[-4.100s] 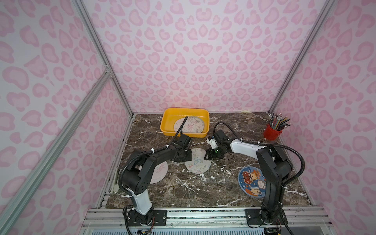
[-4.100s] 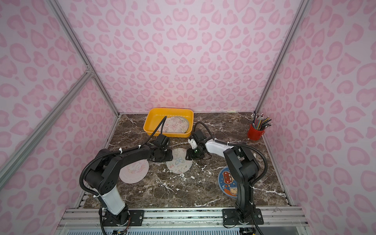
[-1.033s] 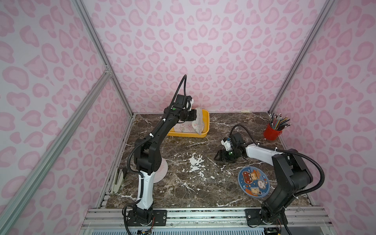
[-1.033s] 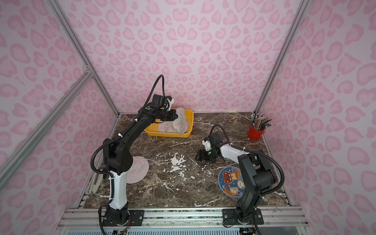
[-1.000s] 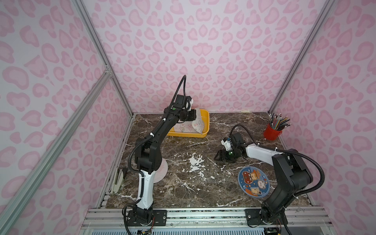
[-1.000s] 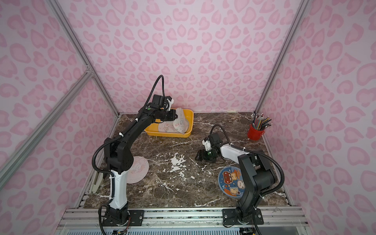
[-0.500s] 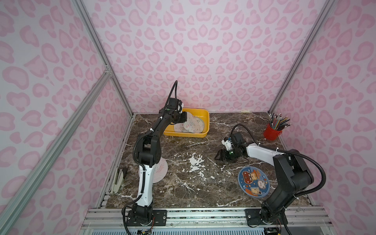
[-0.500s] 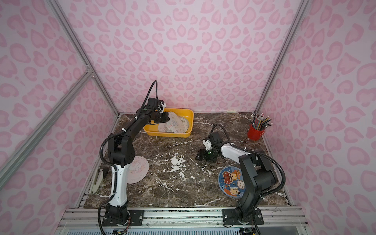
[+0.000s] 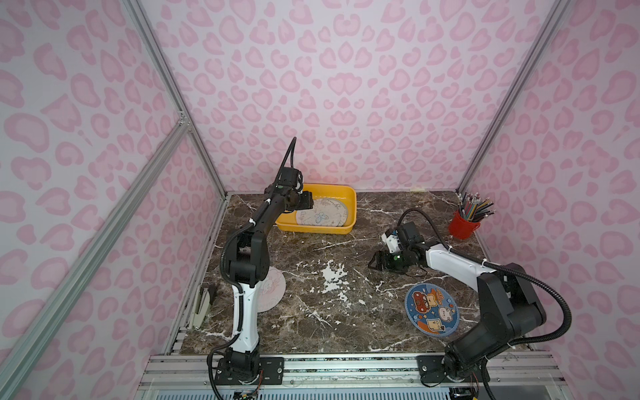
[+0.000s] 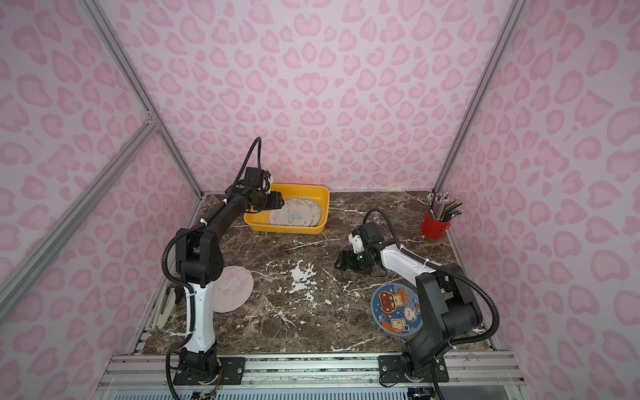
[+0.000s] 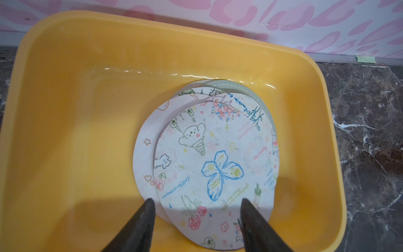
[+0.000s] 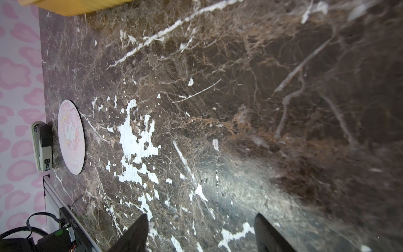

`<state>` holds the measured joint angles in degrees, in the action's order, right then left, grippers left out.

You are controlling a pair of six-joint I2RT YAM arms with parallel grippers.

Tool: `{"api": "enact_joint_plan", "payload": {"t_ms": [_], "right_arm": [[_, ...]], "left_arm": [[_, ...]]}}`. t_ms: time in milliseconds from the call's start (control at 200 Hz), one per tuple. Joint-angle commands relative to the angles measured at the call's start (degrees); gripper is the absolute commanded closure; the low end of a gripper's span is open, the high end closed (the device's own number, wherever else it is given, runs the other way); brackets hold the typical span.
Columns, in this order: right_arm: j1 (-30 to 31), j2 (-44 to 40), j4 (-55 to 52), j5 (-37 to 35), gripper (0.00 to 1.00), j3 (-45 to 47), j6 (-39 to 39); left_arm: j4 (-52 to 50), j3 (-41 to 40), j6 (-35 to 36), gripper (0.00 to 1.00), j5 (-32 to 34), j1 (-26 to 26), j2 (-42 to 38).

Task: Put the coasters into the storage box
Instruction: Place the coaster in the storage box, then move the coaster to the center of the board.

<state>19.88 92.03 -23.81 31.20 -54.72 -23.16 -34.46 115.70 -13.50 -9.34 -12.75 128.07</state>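
Stapler beside pink coaster; pencil cup far corner.

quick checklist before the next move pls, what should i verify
1. left pincer open, holding nothing: ok.
2. butterfly coaster inside the storage box, on the stack: ok.
3. right pincer open and empty above the bare table: ok.
4. every coaster boxed: not ok; the pink coaster and blue coaster lie on the table.
5. pink coaster clear of the stapler: ok; they sit close but apart.
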Motion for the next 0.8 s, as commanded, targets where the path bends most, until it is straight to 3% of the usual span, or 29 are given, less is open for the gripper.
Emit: {"api": "enact_joint_plan", "payload": {"t_ms": [0, 170, 365, 565, 795], "right_arm": [[-0.43, -1.22, -1.87, -2.82, 0.21, 0.99, -1.05], [-3.08, -4.35, -4.81, -8.09, 0.14, 3.55, -3.39], [-9.15, -11.44, -8.88, -17.07, 0.01, 9.14, -11.13], [-14.78, -15.56, -16.91, -29.46, 0.01, 12.23, -19.31], [-26.02, -23.15, -20.67, -35.57, 0.01, 14.50, -21.56]], "left_arm": [[2.44, -2.57, -0.43, 0.31, -0.36, 0.10, -2.30], [5.65, -10.16, -2.96, 0.25, -3.14, 0.01, -7.55], [8.23, -19.75, -5.39, 0.17, -5.58, -0.84, -15.28], [8.23, -27.77, -6.71, 0.09, -6.91, -2.97, -22.44], [7.24, -34.03, -7.68, 0.01, -7.46, -5.39, -28.83]]}}
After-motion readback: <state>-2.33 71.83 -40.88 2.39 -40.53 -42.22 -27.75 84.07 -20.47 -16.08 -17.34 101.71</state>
